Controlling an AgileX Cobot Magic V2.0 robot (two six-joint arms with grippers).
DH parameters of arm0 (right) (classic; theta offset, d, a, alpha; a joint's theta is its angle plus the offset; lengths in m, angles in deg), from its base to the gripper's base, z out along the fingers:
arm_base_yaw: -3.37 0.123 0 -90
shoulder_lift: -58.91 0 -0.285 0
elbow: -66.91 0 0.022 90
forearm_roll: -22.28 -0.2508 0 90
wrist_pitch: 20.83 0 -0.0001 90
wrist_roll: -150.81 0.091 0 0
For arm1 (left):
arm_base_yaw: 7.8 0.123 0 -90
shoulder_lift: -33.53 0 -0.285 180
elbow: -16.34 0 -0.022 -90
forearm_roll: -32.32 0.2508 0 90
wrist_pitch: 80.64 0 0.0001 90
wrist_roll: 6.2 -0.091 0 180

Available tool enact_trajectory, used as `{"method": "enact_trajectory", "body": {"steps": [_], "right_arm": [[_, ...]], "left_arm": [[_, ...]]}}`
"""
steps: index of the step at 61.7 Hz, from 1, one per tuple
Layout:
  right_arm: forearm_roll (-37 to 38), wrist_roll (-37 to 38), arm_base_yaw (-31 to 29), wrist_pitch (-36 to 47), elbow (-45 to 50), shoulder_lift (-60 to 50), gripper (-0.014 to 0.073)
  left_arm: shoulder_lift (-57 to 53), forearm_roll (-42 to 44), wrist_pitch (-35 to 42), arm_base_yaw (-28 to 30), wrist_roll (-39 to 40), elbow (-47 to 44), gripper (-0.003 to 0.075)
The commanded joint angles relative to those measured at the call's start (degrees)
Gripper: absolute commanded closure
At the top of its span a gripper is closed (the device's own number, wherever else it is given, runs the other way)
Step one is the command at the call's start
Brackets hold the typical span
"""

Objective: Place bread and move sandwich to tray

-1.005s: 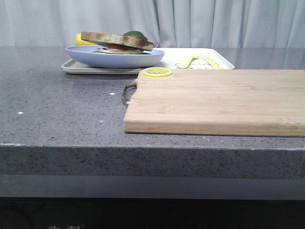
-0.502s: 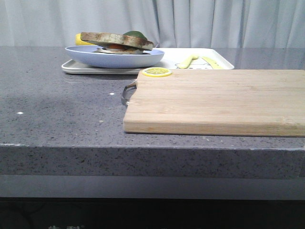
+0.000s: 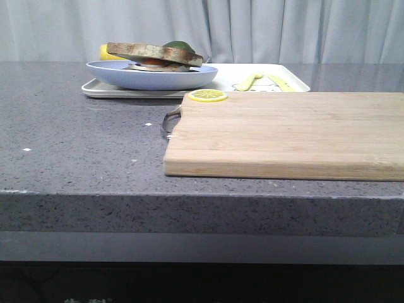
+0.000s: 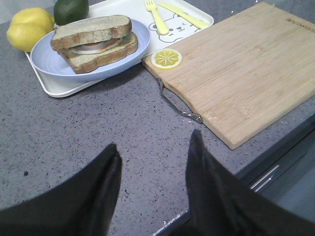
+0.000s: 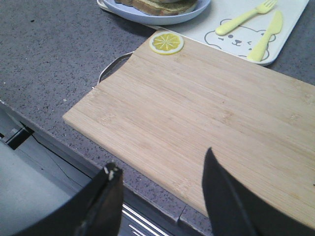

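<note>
The sandwich (image 3: 154, 55), brown-crusted bread slices with egg filling, lies on a round light-blue plate (image 3: 151, 77) that sits on the white tray (image 3: 278, 76) at the back; it also shows in the left wrist view (image 4: 93, 42). The tray (image 4: 123, 14) carries yellow cutlery shapes (image 5: 256, 22). No separate loose bread slice is in view. My left gripper (image 4: 155, 150) is open and empty over the grey counter near its front edge. My right gripper (image 5: 162, 167) is open and empty over the front edge of the wooden cutting board (image 5: 206, 108). Neither gripper shows in the front view.
The wooden cutting board (image 3: 290, 132) with a metal handle (image 3: 169, 121) lies front right, a lemon slice (image 3: 208, 95) at its far corner. Two lemons (image 4: 29, 27) and a green avocado (image 4: 71, 9) sit behind the plate. The counter's front edge (image 3: 189, 192) is close.
</note>
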Motion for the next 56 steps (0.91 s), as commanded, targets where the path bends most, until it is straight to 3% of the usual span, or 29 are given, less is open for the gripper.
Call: {"method": "enact_trajectory", "body": {"steps": [1,23,29,32,42,50,56], "right_arm": [[0.1,0.1,-0.4,3.9,-1.5,-0.1,0.0204],[0.1,0.1,-0.4,3.7,-1.5,-0.1,0.0204],[0.1,0.1,-0.4,2.9,-1.5,-0.1,0.0218],[0.1,0.1,-0.4,2.5,-1.5,-0.1,0.0256],[0.1,0.1,-0.4,0.1,-1.5,-0.1,0.0518],[0.1,0.1,-0.4,-1.4,-1.5,-0.1,0.0672],[0.1,0.1,-0.4,-2.1,-1.5,-0.1,0.0665]], "left_arm": [[-3.2,-0.9,4.2,-0.5,-0.1,-0.6,0.0406],[-6.5,-0.9,3.4,-0.5,-0.1,-2.3,0.0408],[-6.5,-0.9,3.3,-0.5,-0.1,-2.3,0.0461],[-6.5,-0.9,3.2,-0.5,-0.1,-2.3,0.0516],[-6.5,-0.9,3.0,-0.5,-0.1,-2.3,0.0735],[-6.5,-0.9,2.9,-0.5,0.0,-2.3,0.0741],[-6.5,-1.0,2.6,-0.5,0.0,-2.3,0.0741]]}}
